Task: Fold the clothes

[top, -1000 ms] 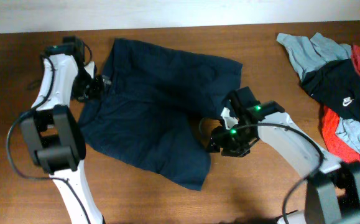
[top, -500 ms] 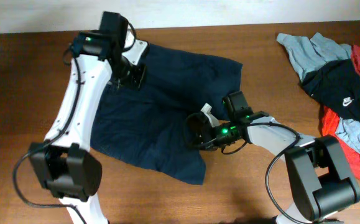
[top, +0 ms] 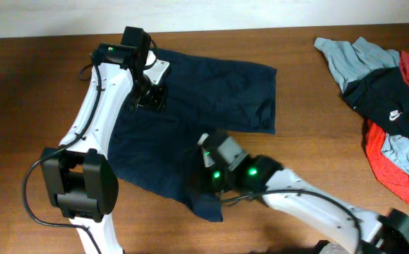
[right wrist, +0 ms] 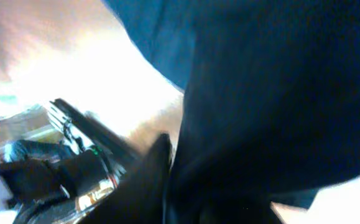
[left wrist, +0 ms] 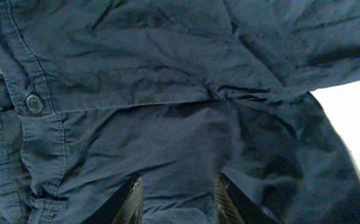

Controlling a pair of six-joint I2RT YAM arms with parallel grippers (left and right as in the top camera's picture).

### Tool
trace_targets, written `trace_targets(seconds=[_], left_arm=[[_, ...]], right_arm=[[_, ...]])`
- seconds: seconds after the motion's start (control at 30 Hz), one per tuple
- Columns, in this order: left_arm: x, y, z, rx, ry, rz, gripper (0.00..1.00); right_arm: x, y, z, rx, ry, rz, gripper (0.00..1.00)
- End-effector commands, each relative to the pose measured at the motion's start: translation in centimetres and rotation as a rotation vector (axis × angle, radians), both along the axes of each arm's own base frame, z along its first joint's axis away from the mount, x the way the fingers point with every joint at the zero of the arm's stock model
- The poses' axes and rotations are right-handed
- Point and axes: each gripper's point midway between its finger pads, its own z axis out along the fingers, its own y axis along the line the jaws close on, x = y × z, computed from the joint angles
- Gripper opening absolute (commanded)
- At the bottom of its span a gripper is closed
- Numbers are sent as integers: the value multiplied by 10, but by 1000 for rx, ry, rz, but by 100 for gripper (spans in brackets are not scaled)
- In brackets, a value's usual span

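Arms both reach in over the brown wooden tabletop [top: 317, 141]. The left arm's white links rise from the near-left edge and stretch away to the far-left part of the pair of plain dark navy blue cloth shorts [top: 211, 85]. The left tool [top: 150, 95] points down onto the cloth there. The right arm comes in from the near right and lies low, with green lamps lit at the wrist. The right tool [top: 203, 185] is at the near hem, where the cloth is bunched.

The shorts lie spread over the left-centre of the tabletop, one leg toward the far right and the other toward the near edge.

Left wrist view only:
- The left tool's fingers [left wrist: 129, 200] stand apart, with creased cloth under and between them.
- A small dark round button [left wrist: 34, 102] sits on the waistband [left wrist: 5, 124].

Right wrist view only:
- Dark cloth fills most of the frame.
- One dark finger [right wrist: 147, 177] lies against the cloth and the other is hidden.
- I cannot tell whether this tool is apart or clamped.
- The background is bright and blurred.

Overhead view only: a heap at the far right, well apart from the shorts. It holds a grey garment [top: 345, 56], a black garment with a white logo [top: 388, 99] and a red garment [top: 384, 159]. A pale strip [top: 190, 14] runs along the far edge.
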Motion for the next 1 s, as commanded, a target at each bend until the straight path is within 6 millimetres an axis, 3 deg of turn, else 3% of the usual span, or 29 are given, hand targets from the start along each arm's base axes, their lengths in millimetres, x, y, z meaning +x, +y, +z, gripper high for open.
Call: trace_targets(seconds=[0.0,0.1,0.17,0.23,0.33,0.37,0.4,0.5,0.6,0.67,0.73,0.97], left_arm=[[-2,-1,-6,1,16,-14,37],[-2,-1,-6,1,16,-14,37],[-2,-2,-6,1,16,-15,38],[-2,-2,-6,1,15,-15,38],[-2,-1,-6,2,15,-15,37],[-2,-2,-6,1,14,-16,37],[-1,-2,-6,1,12,-16,37],[-1,-2,-6,2,11,-16,38],[1,0,-6,10,3,-14,38],[1,0,-6,10,2,-14,38],[1,0,-6,10,2,-14,38],[4,-1,-6,8,-9,-14,38]], right_arm=[[10,1,-32,-127,-24,-111,40],[11,10,-34,-103,-75,0,49],[20,10,-17,-71,-157,51,57],[23,5,-3,-59,-188,51,57],[34,-26,20,-51,-167,-60,57],[37,-35,23,-53,-154,-95,61],[46,-59,26,-67,-120,-173,67],[52,-82,25,-39,-42,-201,74],[52,-97,3,-33,56,-209,76],[45,-108,-28,-37,167,-231,76],[36,-111,-44,8,248,-235,75],[8,-103,-71,188,357,-241,78]])
